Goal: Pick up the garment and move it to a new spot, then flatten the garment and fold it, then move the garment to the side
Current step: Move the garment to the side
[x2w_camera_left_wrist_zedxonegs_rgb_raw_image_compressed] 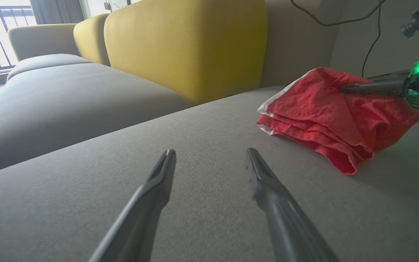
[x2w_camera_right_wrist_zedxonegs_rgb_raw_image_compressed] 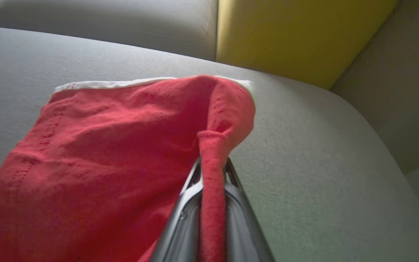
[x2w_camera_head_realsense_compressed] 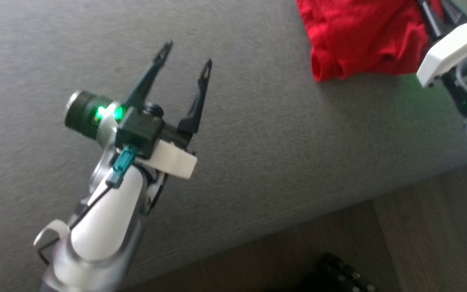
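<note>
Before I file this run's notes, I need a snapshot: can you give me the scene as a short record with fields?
surface: grey sofa seat, with a yellow back cushion behind it
item: red garment, folded in layers, white band along one edge, resting on the seat
holding: right claw, shut on a pinched strip of the garment
idle: left claw, open, empty, over bare seat, apart from the garment
below: wooden floor along the seat's front edge

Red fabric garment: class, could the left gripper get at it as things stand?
Probably yes: only bare grey sofa cushion lies between the open left gripper and the red fabric garment.
</note>
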